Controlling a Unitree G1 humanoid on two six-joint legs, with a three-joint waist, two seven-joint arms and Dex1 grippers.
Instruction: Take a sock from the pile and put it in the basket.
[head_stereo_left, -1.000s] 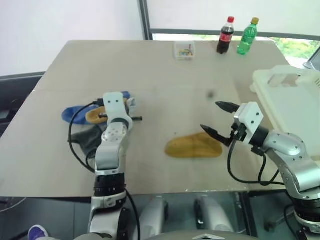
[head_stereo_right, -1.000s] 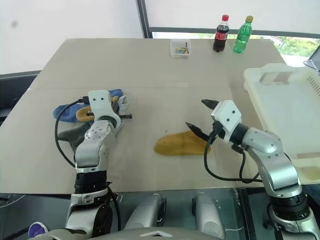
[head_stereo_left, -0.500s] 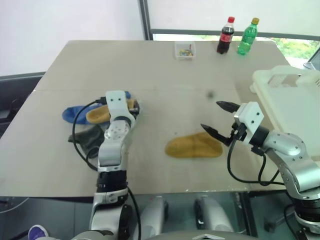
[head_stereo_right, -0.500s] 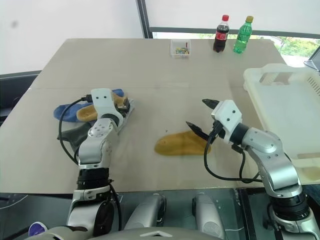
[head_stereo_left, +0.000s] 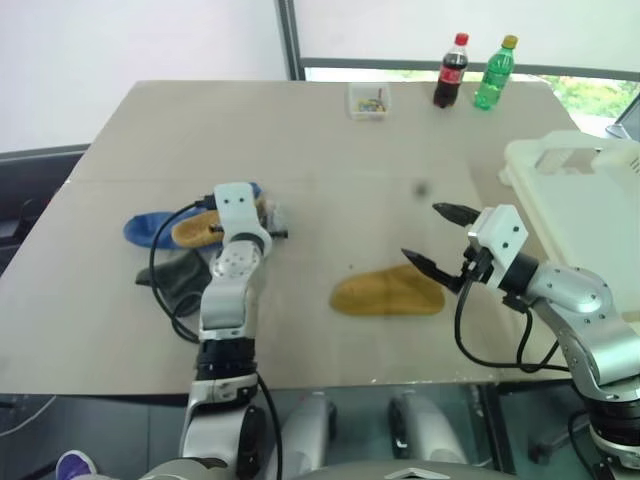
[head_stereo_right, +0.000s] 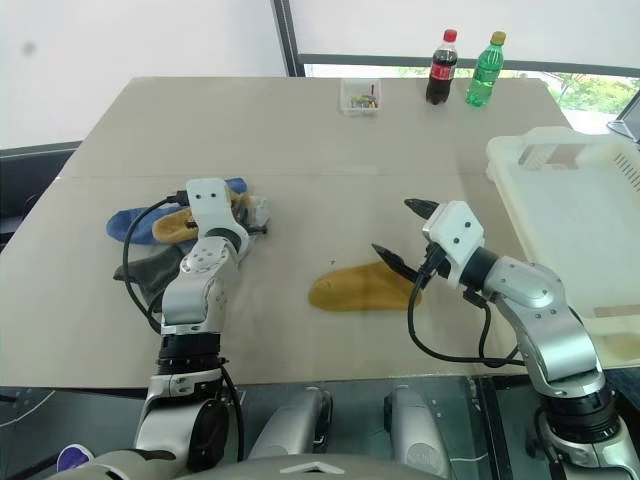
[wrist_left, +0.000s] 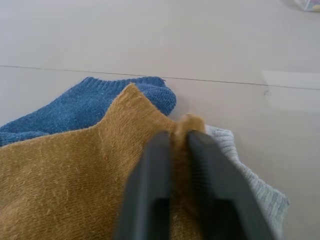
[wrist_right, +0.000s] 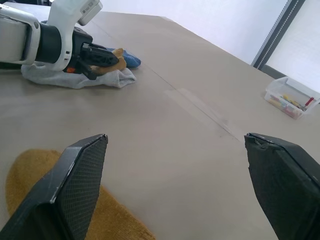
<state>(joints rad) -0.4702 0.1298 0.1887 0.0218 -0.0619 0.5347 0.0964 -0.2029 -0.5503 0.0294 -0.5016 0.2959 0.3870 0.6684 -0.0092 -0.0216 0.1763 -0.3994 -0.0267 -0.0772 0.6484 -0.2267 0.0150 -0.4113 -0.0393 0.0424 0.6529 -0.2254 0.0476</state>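
The pile (head_stereo_left: 180, 250) lies on the left of the table: a blue sock (head_stereo_left: 143, 228), a mustard-yellow sock (head_stereo_left: 195, 231), a dark green sock (head_stereo_left: 180, 278) and a pale grey sock (wrist_left: 252, 187). My left gripper (wrist_left: 177, 137) reaches level into the pile's right end and is shut on a pinch of the mustard-yellow sock's edge. A second mustard sock (head_stereo_left: 388, 293) lies flat alone mid-table. My right gripper (head_stereo_left: 425, 233) hangs open just above that sock's right end, holding nothing. The cream basket (head_stereo_left: 560, 150) stands at the table's right edge, beyond the right arm.
At the far edge of the table stand a cola bottle (head_stereo_left: 451, 72), a green bottle (head_stereo_left: 495, 74) and a small clear box (head_stereo_left: 368, 101). Bare tabletop stretches between the pile and the lone sock. The left arm's black cable loops over the dark green sock.
The left gripper opened over the pile's mustard-yellow sock and has closed on its edge. The right arm has stayed still.
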